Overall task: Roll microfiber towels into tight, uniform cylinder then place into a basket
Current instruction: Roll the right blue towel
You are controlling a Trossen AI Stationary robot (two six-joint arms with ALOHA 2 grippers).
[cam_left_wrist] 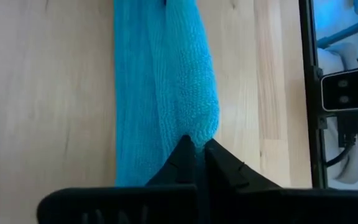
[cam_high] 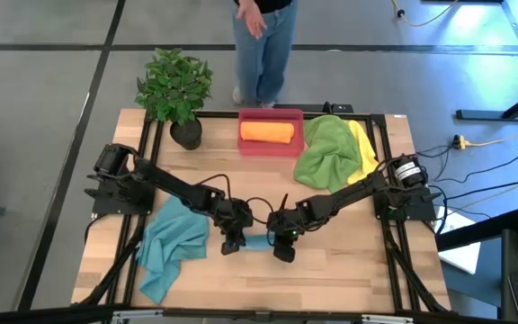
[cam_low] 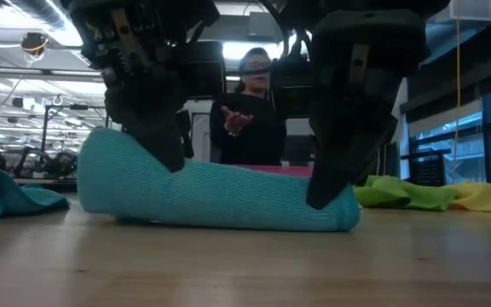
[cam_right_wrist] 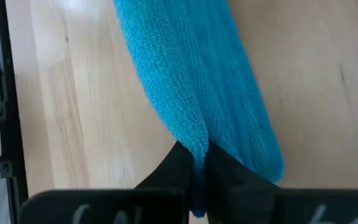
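Teal towel roll (cam_low: 220,200), lying on the table's (cam_high: 349,270) near middle, is pinched at each end by the left gripper (cam_high: 233,241) and right gripper (cam_high: 283,246) (jaws clamped on cloth), and should be lifted level to the basket (cam_high: 271,144).

The rolled towel (cam_high: 257,242) near the middle of the counter (cam_high: 349,270) is teal-blue, and the loose towel (cam_high: 171,245) to its left has the same teal-blue colour. On the far side, the basket (cam_high: 272,144) is red-pink with an orange towel (cam_high: 267,131) inside, and right of it lie a green towel (cam_high: 324,151) and a yellow towel (cam_high: 363,144). The counter is light wood with a visible grain, both arms are black, and the plant (cam_high: 175,83) is green in a black pot (cam_high: 186,135).
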